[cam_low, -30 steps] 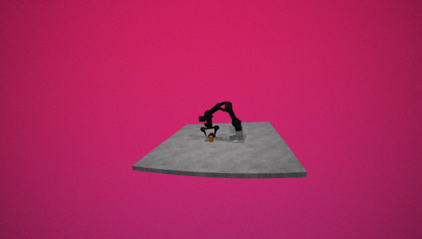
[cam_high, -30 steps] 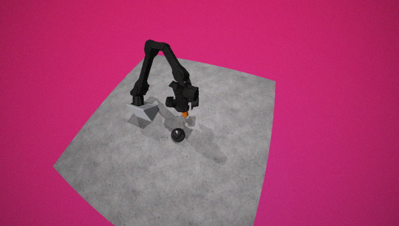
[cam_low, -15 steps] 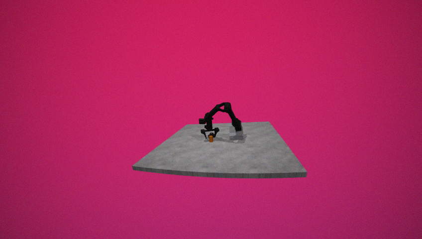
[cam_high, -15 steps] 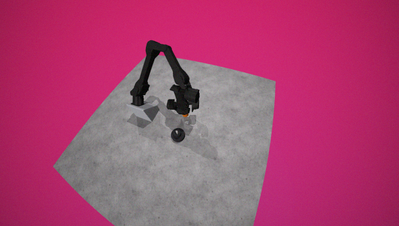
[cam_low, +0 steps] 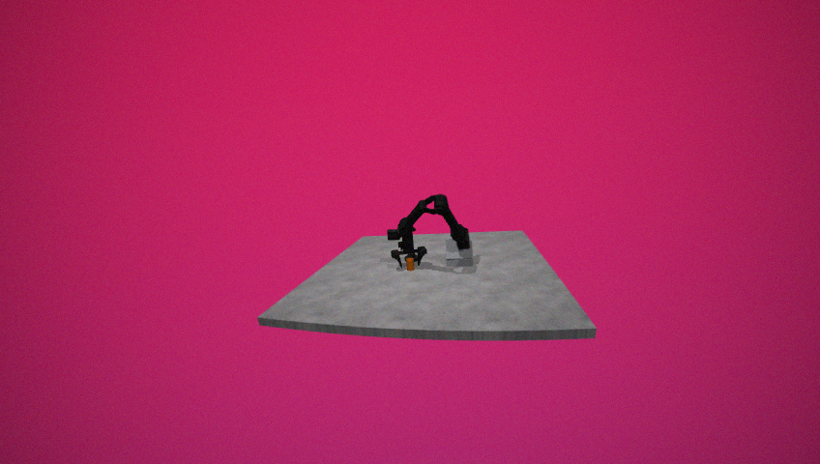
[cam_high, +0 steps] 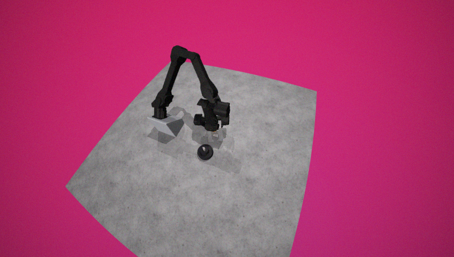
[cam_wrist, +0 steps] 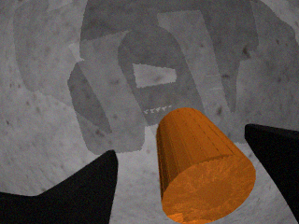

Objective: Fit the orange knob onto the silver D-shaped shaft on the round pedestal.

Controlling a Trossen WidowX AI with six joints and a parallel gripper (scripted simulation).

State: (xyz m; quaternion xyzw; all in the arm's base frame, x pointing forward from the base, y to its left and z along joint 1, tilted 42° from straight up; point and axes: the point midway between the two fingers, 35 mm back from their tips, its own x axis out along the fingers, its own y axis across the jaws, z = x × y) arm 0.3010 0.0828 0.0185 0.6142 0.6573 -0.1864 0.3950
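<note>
The orange knob (cam_low: 409,264) (cam_wrist: 196,149) is a cylinder that stands upright on the table. In the top view only a sliver of it shows under the arm. Its hole is not visible. My gripper (cam_low: 409,266) (cam_wrist: 185,145) is open, pointing down, with one finger on each side of the knob. In the wrist view there are gaps on both sides, and the knob is nearer the right finger. The dark round pedestal (cam_high: 206,157) with its small silver shaft (cam_high: 204,148) stands apart from the knob, toward the bottom of the top view. The shaft's flat side cannot be made out.
The arm's grey wedge-shaped base block (cam_high: 164,125) (cam_low: 458,253) stands left of the gripper in the top view and right of it in the exterior view. The grey table (cam_high: 248,190) (cam_low: 460,304) ends at straight and curved edges. Arm shadows lie around the knob.
</note>
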